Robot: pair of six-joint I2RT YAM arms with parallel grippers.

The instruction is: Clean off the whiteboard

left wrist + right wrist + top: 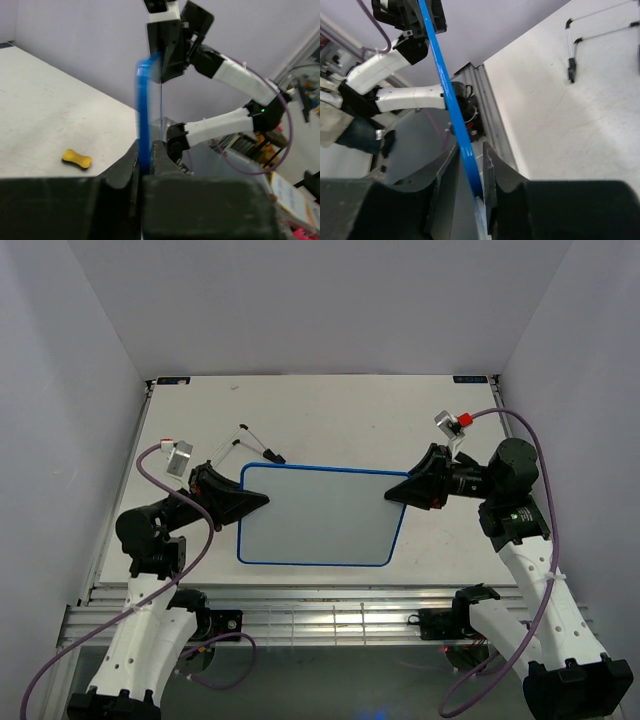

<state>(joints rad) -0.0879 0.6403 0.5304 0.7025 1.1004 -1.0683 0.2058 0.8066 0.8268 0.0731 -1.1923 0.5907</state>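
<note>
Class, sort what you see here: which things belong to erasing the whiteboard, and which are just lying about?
For the job:
- whiteboard
- yellow eraser

Lying about:
- thin metal rods with black tips, on the table beyond the board

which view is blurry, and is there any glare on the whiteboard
Left wrist view: the whiteboard edge is smeared toward its top, while the yellow eraser looks fairly sharp. Right wrist view: the blue edge is crisp. Top view: even light, no glare on the board.
</note>
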